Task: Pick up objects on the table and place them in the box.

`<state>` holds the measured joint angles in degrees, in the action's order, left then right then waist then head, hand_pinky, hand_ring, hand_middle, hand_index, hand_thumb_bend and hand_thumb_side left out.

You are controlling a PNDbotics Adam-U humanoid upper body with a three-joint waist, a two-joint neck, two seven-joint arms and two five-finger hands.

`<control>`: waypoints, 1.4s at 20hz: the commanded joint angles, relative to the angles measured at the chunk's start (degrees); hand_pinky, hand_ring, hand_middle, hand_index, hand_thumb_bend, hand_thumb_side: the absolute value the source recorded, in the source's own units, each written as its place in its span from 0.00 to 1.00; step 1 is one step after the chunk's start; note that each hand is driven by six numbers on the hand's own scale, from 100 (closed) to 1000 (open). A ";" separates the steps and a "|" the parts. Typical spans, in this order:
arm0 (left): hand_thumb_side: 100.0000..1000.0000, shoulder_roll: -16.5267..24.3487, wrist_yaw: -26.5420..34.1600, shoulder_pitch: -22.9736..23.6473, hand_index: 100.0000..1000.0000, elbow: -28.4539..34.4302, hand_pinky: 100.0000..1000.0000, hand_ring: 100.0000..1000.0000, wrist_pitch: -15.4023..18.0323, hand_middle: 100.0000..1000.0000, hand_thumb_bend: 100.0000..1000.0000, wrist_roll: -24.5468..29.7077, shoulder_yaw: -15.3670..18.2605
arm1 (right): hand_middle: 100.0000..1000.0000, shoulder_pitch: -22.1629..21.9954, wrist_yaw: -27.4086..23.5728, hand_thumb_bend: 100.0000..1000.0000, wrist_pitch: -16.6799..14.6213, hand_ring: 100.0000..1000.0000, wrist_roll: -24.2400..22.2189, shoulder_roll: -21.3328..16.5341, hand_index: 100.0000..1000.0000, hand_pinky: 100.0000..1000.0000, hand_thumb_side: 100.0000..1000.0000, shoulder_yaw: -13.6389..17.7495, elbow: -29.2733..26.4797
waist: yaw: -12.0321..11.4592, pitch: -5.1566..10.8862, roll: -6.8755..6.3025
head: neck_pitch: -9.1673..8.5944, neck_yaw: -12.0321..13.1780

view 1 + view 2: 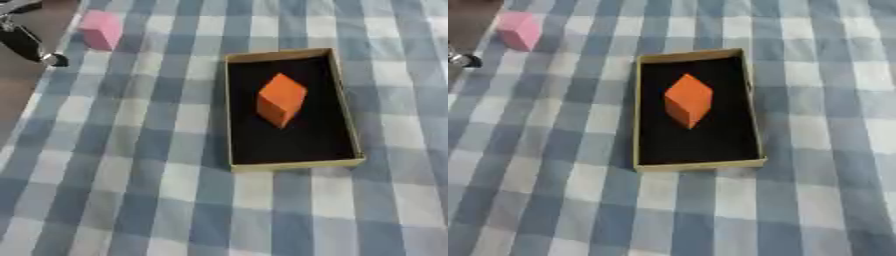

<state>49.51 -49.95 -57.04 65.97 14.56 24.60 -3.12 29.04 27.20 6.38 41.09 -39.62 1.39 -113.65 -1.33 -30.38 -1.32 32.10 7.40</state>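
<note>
Although only a small black and silver part of the left hand (26, 42) is seen at the upper left edge of the left eye view, well to the left of the box (231, 107), its fingers cannot be made out, so whether they are spread or curled cannot be told. Nothing is seen to be held by it. No right hand is shown in either view.

Just to the right of that hand, and well up and to the left of the box, a pink block (101, 29) is seen lying on the cloth, apart from the hand and apart from the box. It is placed near the far left edge of the checked surface, where a strip of brown surface (17, 85) is shown beside the cloth.

The box is a shallow rectangular tray with thin tan walls and a black floor, laid with its long side running away from the camera. Inside it, an orange block (281, 99) is seen resting on the black floor, toward the far half of the box and turned so that one corner points up the view. It is kept clear of the walls on all sides.

Everything is carried by a table covered with a blue and white checked cloth (131, 190), which surrounds the box on every side.
</note>
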 commanded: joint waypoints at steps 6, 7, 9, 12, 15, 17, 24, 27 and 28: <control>0.00 3.34 4.54 -1.34 0.90 0.12 0.85 0.97 -1.07 0.87 0.40 -3.76 2.16 | 0.70 1.35 -0.46 0.03 -0.16 0.71 -0.24 -2.21 0.77 0.75 1.00 0.14 -0.94 | 0.54 0.25 0.10 | -2.67 1.19; 0.00 3.33 5.39 -1.38 0.89 0.21 0.85 0.97 -0.98 0.87 0.40 -4.29 2.18 | 0.70 1.48 -0.49 0.03 -0.20 0.71 -0.28 -2.21 0.77 0.75 1.00 0.08 -0.94 | 0.61 0.14 0.11 | -2.85 1.24; 0.00 3.38 7.08 -1.37 0.89 0.27 0.85 0.97 -0.61 0.87 0.39 -4.82 2.02 | 0.70 1.66 -0.54 0.02 -0.25 0.71 -0.33 -2.24 0.77 0.75 1.00 0.03 -0.94 | 0.82 -0.09 0.14 | -3.22 1.26; 0.00 3.60 8.77 -1.30 0.89 0.10 0.86 0.98 -0.23 0.88 0.41 -4.54 1.79 | 0.70 1.97 -0.61 0.03 -0.34 0.71 -0.21 -2.31 0.77 0.75 1.00 0.04 -0.94 | 1.20 -0.44 0.09 | -3.88 1.46; 0.00 3.68 8.73 -1.23 0.90 -0.16 0.87 0.99 -0.54 0.88 0.42 -4.33 1.84 | 0.69 2.18 -0.68 0.04 -0.40 0.71 -0.08 -2.31 0.77 0.75 1.00 0.02 -0.94 | 1.41 -0.77 0.02 | -4.38 1.58; 0.00 3.72 8.18 -1.22 0.90 -0.31 0.87 0.99 -0.95 0.89 0.43 -4.83 2.03 | 0.69 2.23 -0.73 0.04 -0.39 0.71 -0.07 -2.31 0.77 0.75 1.00 0.00 -0.94 | 1.54 -1.01 -0.02 | -4.71 1.74; 0.00 3.53 6.69 -1.68 0.91 -1.41 0.87 0.99 -2.21 0.91 0.39 -7.94 2.47 | 0.69 2.57 -0.85 0.04 -0.39 0.71 -0.09 -2.44 0.77 0.75 1.00 -0.06 -0.94 | 2.26 -1.99 -0.17 | -6.03 2.60; 0.00 3.43 6.70 -1.79 0.91 -2.03 0.87 0.99 -2.51 0.90 0.37 -8.66 2.51 | 0.69 2.60 -0.93 0.04 -0.35 0.71 -0.07 -2.46 0.77 0.75 1.00 -0.04 -0.94 | 2.38 -2.34 -0.22 | -6.38 2.84; 0.00 3.38 6.75 -1.77 0.91 -2.24 0.86 0.99 -2.53 0.90 0.36 -8.68 2.50 | 0.69 2.61 -0.95 0.04 -0.35 0.71 -0.06 -2.46 0.77 0.75 1.00 -0.05 -0.94 | 2.41 -2.43 -0.23 | -6.47 2.95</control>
<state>50.50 -42.93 -57.73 63.49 12.15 16.40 -1.52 31.08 26.52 6.08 40.88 -40.13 1.02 -113.65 1.08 -34.28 -1.49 26.56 10.06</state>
